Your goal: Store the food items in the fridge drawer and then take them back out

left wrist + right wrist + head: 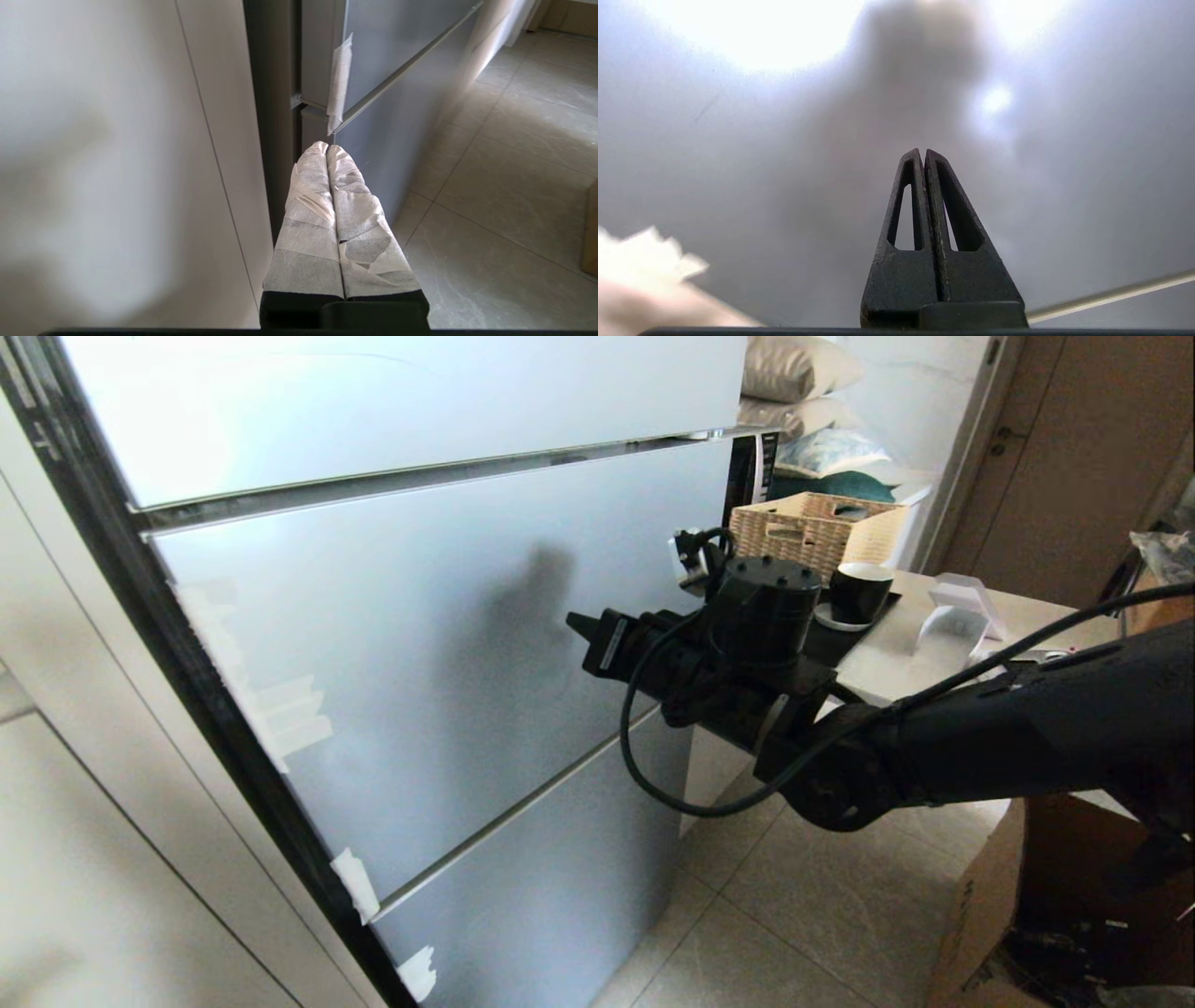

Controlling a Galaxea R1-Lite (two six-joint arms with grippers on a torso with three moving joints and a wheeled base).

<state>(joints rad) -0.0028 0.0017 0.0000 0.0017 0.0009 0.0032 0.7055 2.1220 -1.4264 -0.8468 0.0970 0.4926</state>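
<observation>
From the head view the fridge [448, 616] stands closed, its front a run of smooth, matte silver-grey panels split by thin bright seams, with torn scraps of white tape [355, 885] stuck along the dark left edge. The fridge drawer and the food items are nowhere to be seen; with the panels closed, I cannot tell where they are.

The right end effector [574, 623], black and wedge-shaped, points at the middle panel, close to it, its fingers pressed together on nothing; the right wrist view confirms this, showing two hollow triangular fingers [908, 205] closed flat against each other before the grey surface.

Only the left wrist view shows the left end effector [327, 147], its fingers wrapped in crinkled white tape, closed and empty, low beside the fridge's lower corner above pale floor tiles [504, 186].

Only the head view shows a worktop [910, 653] beyond the fridge, bearing a woven basket [817, 527] and a dark cup [859, 590].
</observation>
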